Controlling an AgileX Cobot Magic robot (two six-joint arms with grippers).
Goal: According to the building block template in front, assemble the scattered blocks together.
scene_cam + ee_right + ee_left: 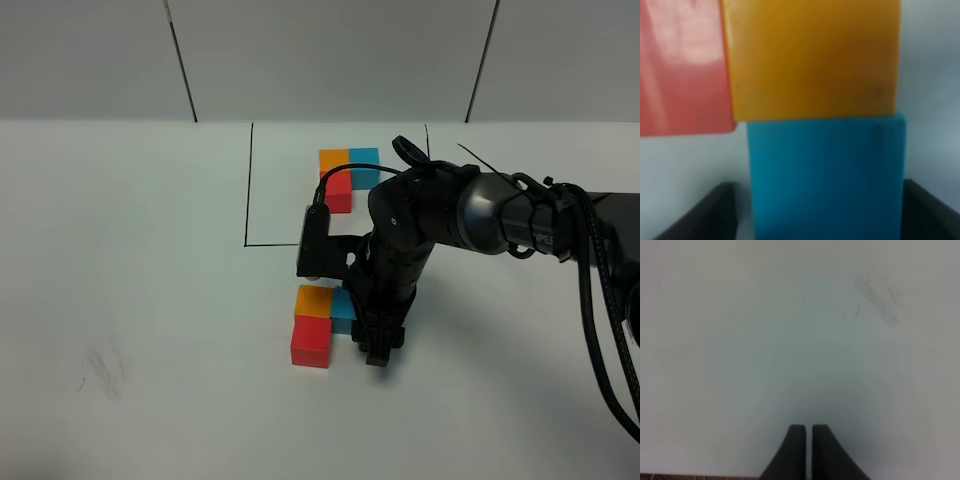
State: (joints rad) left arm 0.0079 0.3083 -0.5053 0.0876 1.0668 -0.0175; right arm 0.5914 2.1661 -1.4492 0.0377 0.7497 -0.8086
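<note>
The right gripper (826,210) has its dark fingers (700,212) spread wide on either side of the blue cube (826,175), with pale table showing in the gap on one side, so the jaws flank it without clamping. The orange cube (812,57) sits flush against the blue one on the side away from the gripper, and the red cube (682,70) touches the orange one's side. From the high camera these scattered blocks form an L: orange (314,301), blue (343,312) partly hidden by the arm, red (311,342) nearest the front edge.

The left gripper (808,450) has its fingers pressed together over bare table, close to a faint grey smudge (880,295).

The building block template (345,172) lies farther back inside a thin black rectangle (247,190), well clear of the loose cubes. The table (130,300) is open to the left.
</note>
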